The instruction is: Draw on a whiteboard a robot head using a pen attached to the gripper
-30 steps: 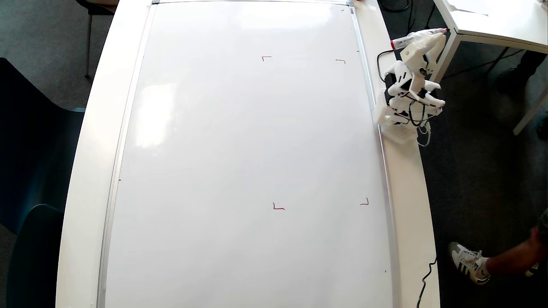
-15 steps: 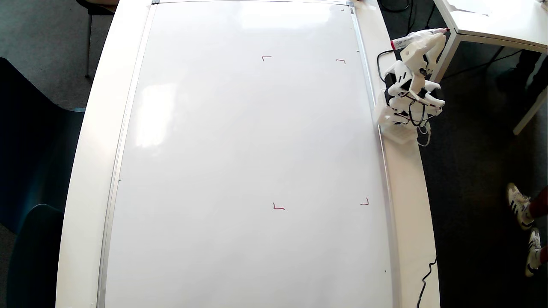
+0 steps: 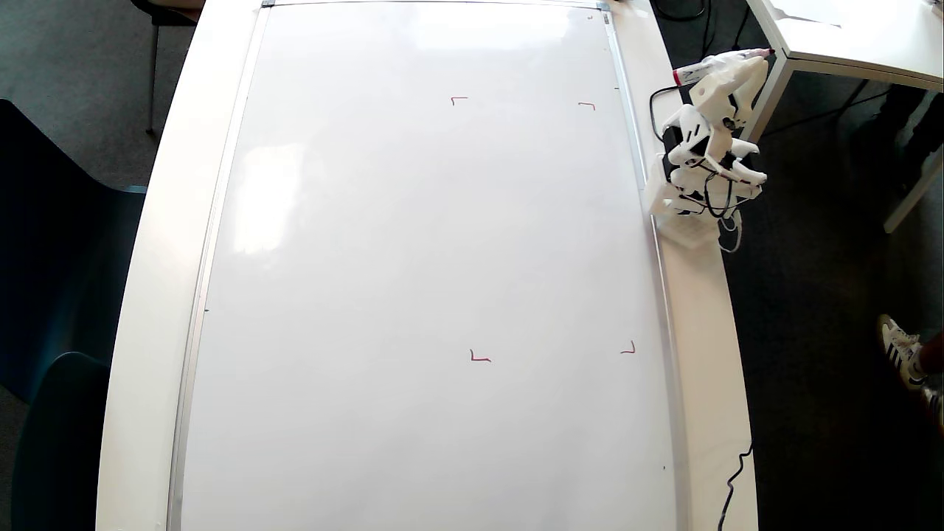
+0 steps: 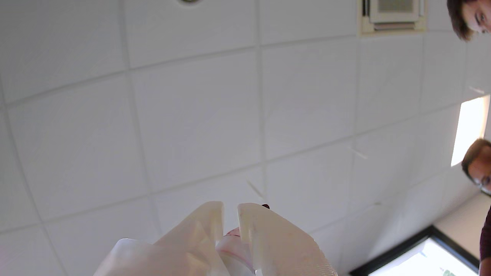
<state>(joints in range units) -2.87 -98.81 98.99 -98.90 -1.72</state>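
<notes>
Your whiteboard [image 3: 413, 280] is lying flat on the long white table [image 3: 700, 332], filling most of the overhead view: a glossy white sheet in a thin silver frame, catching pale window glare near its left side. Four small red corner marks [image 3: 479, 358] are sitting toward its right half, framing a blank rectangle; no drawn line is showing inside them.

Your arm [image 3: 700, 169] is folded up at the board's right edge, just beside the frame and off the drawing surface. The gripper [image 3: 737, 63] is pointing nearly straight up, toward the ceiling. The pen [image 3: 719, 65], a slim white-bodied marker with red at both visible ends, is lying crosswise in the claw, well clear of the board.

In the wrist view the camera is looking up at ceiling tiles [image 4: 191, 115]. The gripper [image 4: 230, 212] is showing two pale fingers [image 4: 207, 226] standing nearly together, a narrow slit between them, with what appears to be the pen [image 4: 234, 239] pinched low in that slit, though it is blurred there.
</notes>
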